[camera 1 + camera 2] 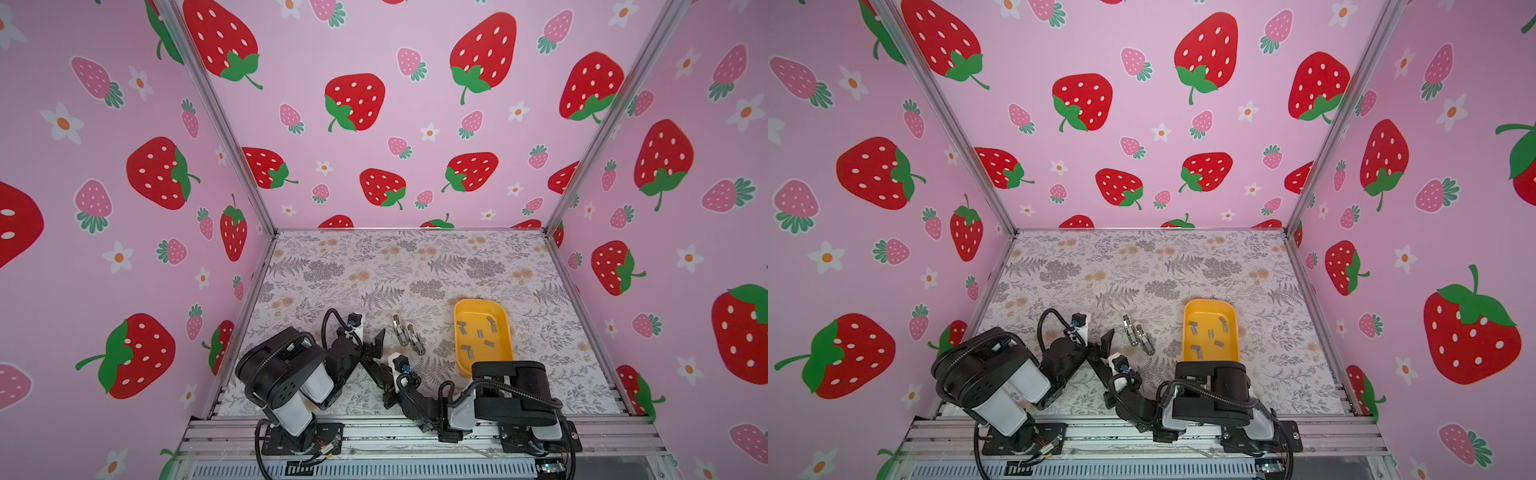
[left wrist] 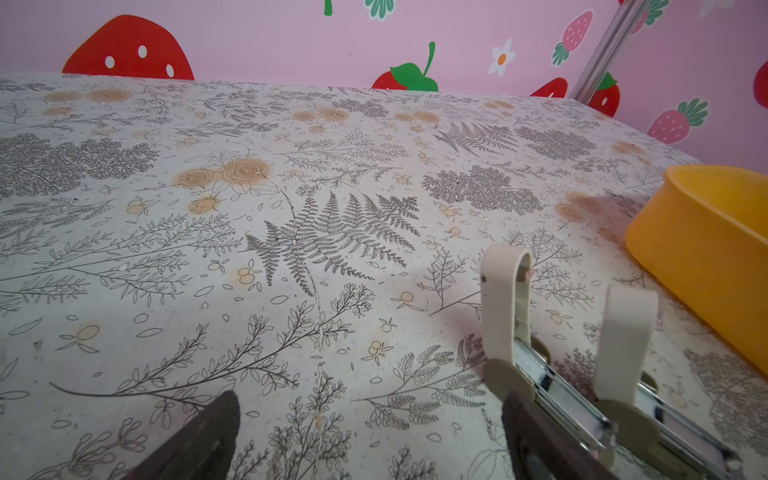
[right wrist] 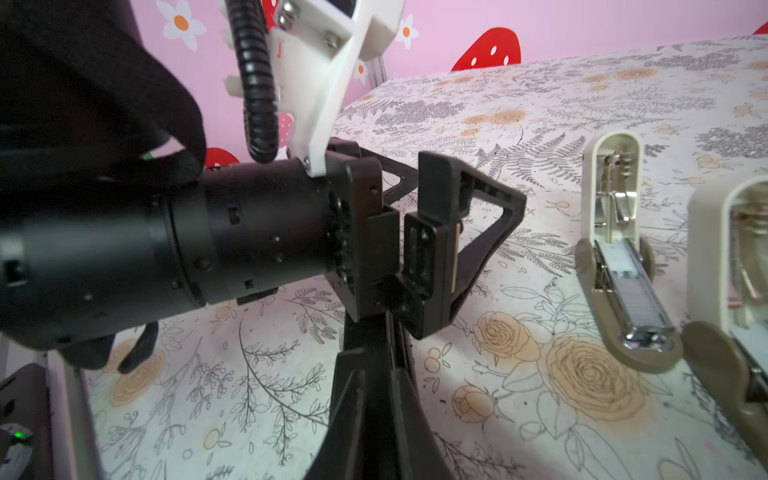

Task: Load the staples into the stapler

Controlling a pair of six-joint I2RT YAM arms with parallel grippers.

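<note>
Though begun, looks only part done: two cream-and-olive plastic staplers (image 1: 400, 332) side by side on the fern-printed desk (image 1: 374, 270), lids up. Seems to show a grey strip (image 3: 640, 299) seated in one; cannot tell for its neighbour. Spots several flat grey staples (image 1: 480, 333) loose in the rounded yellow plastic tray (image 1: 500, 347). Shows left hand (image 2: 372, 401) wide and empty, right hand (image 3: 382, 361) pinched narrow, nothing visible inside.

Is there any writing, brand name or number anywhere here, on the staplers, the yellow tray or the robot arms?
None can be read.
The staplers, the yellow tray and the staples show no lettering.
A tiny red mark on the white camera mount is too small to read.
</note>
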